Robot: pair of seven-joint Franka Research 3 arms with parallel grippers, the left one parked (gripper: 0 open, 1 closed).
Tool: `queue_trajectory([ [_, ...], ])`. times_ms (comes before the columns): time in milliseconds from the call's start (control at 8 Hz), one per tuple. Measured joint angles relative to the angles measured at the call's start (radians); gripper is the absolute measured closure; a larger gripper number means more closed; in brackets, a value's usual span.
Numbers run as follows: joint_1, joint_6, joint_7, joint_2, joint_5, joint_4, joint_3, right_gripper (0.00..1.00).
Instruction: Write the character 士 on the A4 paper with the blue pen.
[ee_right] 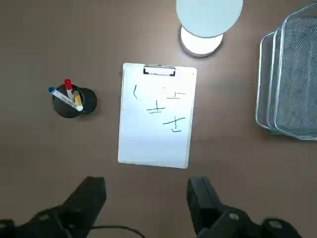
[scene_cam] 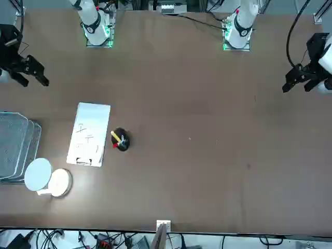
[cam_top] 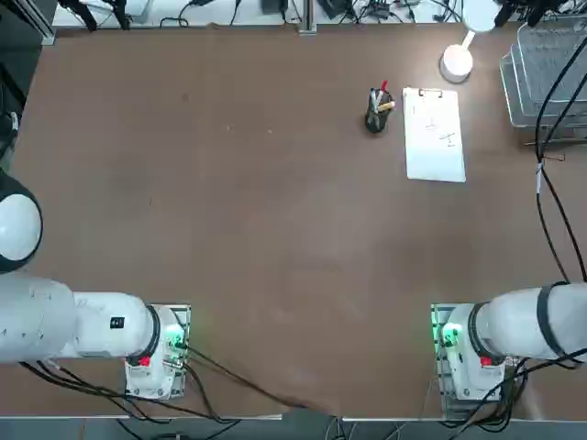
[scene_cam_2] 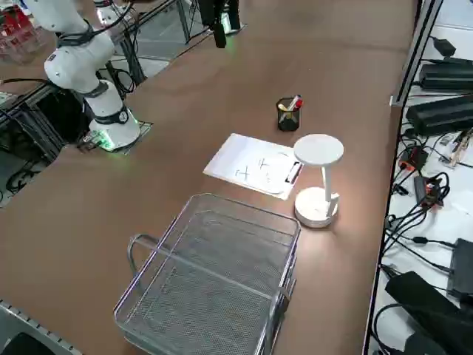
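A: What does the worktop (cam_top: 229, 229) carry, from largest to smallest?

B: A wire basket (ee_right: 292, 74) at my right edge; the A4 paper (ee_right: 156, 116), flat, with a small clip at its far short edge and a few thin pen marks already on it; a white desk lamp (ee_right: 208, 22) just beyond the clip; and a small black pen cup (ee_right: 72, 102) beside the sheet, on its left side in the top view.

A: Where is the blue pen?

B: The blue pen (ee_right: 60, 95) leans in the cup, its blue end uppermost, touching a red-tipped pen (ee_right: 68, 87) and a yellow pen (ee_right: 78, 100).

A: How will it handle?

B: I judge it light, stiff and smooth, so likely to slip or twist under a loose grip. The barrel just below the blue end, clear of the cup rim, looks the best hold, though its neighbours crowd it.

A: And the sheet?

B: Thin and light; the clip may steady it, but a hard stroke could drag it.

A: State of your jaws?

B: My right gripper (ee_right: 146, 201) hangs high above the worktop, on the near side of the sheet, well apart from it. The jaws stand wide, holding and touching nothing.
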Motion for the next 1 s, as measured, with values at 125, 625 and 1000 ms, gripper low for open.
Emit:
queue_trajectory([
  [125,0.000,-0.002,0.000,0.000,-0.001,0.000,0.000,0.00],
  [625,0.000,-0.006,0.003,0.004,-0.002,-0.006,-0.001,0.00],
  [1000,0.008,0.023,0.019,0.039,-0.001,-0.014,-0.004,0.00],
])
